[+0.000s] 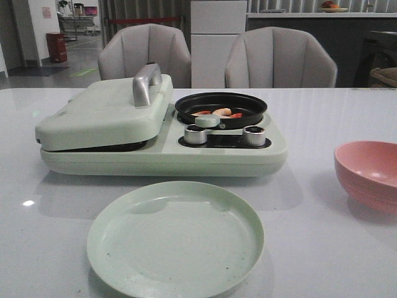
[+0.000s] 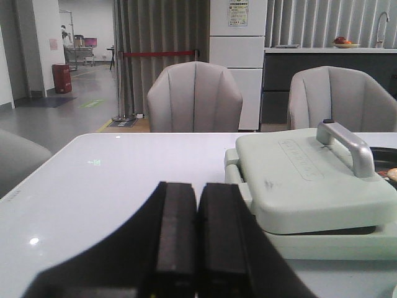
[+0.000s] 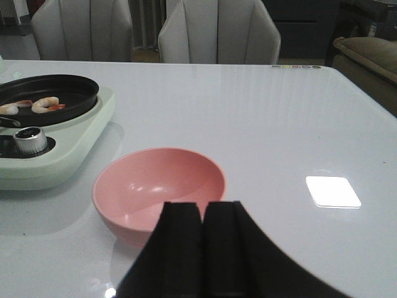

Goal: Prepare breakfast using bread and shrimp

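Observation:
Several small orange-pink shrimp [image 1: 221, 113] lie in the round black pan [image 1: 248, 101] on the right half of the pale green breakfast maker [image 1: 161, 155]; they also show in the right wrist view [image 3: 44, 103]. The bread is hidden; the maker's lid [image 1: 105, 112] with its metal handle [image 1: 146, 82] is closed. My left gripper [image 2: 197, 194] is shut and empty, low over the table left of the maker. My right gripper [image 3: 203, 211] is shut and empty, just in front of the empty pink bowl [image 3: 158, 186]. Neither gripper shows in the front view.
An empty pale green plate [image 1: 175, 236] sits in front of the maker. The pink bowl [image 1: 369, 174] stands at the right. Two metal knobs [image 1: 196, 134] sit on the maker's front. Two grey chairs [image 1: 144, 53] stand behind the table.

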Available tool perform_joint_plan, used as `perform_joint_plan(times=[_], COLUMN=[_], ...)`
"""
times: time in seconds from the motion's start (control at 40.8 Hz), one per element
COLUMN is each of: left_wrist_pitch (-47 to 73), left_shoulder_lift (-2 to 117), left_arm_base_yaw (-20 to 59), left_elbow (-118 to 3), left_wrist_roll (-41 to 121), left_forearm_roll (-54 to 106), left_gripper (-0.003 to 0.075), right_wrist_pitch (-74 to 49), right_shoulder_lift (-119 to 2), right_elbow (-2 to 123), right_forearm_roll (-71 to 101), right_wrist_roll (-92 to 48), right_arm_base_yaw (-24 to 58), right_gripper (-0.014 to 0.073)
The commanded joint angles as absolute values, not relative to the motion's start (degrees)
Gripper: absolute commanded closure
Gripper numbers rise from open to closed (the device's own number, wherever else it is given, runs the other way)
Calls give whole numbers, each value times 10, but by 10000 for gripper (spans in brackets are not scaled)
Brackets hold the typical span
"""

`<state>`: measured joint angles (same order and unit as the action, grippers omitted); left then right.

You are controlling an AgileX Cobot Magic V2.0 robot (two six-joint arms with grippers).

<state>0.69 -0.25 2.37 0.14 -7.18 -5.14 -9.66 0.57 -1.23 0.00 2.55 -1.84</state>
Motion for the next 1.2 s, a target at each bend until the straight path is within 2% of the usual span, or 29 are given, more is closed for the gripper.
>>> perform_joint_plan(times=[0.0,1.175], left_wrist_pitch=[-45,-45], left_shoulder_lift=[-12,-12], left_arm_base_yaw=[24,24], left_elbow=[19,19], left_wrist_roll=[-72,-72], left_forearm_roll=[-46,-46], left_gripper=[619,619], right_wrist_pitch=[-32,-15], right_shoulder_lift=[18,18], right_elbow=[-6,-6], right_forearm_roll=[11,22], right_wrist_roll=[25,25], right_arm_base_yaw=[-22,-22], right_gripper=[559,559])
